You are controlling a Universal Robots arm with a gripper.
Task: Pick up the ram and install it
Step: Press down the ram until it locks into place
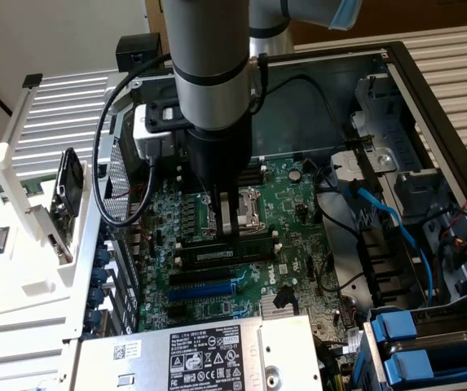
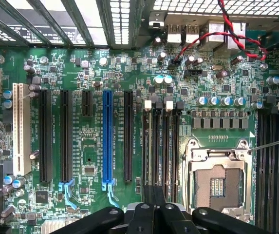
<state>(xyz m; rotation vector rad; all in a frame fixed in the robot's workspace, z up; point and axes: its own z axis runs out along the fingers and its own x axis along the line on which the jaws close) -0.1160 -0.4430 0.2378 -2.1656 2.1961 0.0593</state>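
Gripper (image 1: 229, 230) sits low over the motherboard (image 1: 290, 204), jaws closed on the ram (image 1: 225, 253), which stands on edge right beneath them at the slots beside the CPU socket (image 1: 249, 208), its long axis running along those slots

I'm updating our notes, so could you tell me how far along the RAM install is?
Done: the ram stands on edge in a slot beside the CPU socket. In hand: the gripper is shut, directly over the ram's middle; whether it grips or just presses it is unclear. Left: full seating of the ram can't be confirmed from here.
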